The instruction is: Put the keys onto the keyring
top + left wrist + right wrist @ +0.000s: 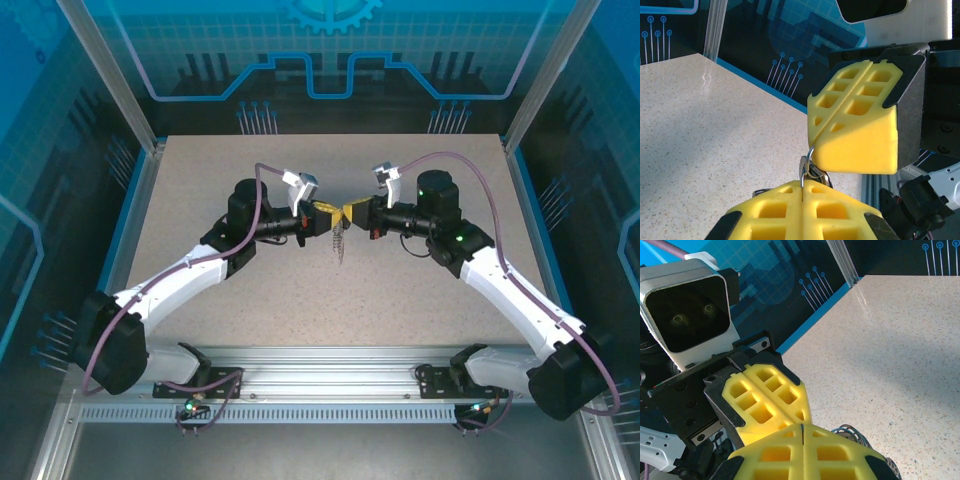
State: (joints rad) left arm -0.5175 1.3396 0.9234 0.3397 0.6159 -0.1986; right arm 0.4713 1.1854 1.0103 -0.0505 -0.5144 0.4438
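Speckled beige bench [200, 200], matt, with soft shadows cast by the arms. Beyond the keyring, a back wall [320, 60] of dark panels lit blue, with circuit lines and part of a gear outline. To either side of it, slanting aluminium posts [107, 70] and more blue panelling. Nearer than the keyring, a slotted metal rail [320, 355] along the bench edge, with 2 arm bases bolted on.

Above the middle of the bench, 2 pincers tip to tip, the keyring between and below them, dangling as a thin dark-and-silver strand.

Left pincer [330, 215], just left of the keyring: yellow fingers [775, 210] pressed together with no gap along the seam, pinching a silvery wire loop of the keyring at the very tip (clearest from the left wrist, where a dark blue-grey piece sits against that loop).

Right pincer [349, 212], just right of the keyring: fingers [855, 150] likewise pressed together, seam closed, the lower corner down against the top of the same loop. Gripped there or merely touched, cannot tell.

From the right wrist, a cluster of silvery coiled pieces [855, 436] of the keyring, tucked just beside and under the closed yellow fingers, above the speckled surface (whether resting on it, cannot tell).
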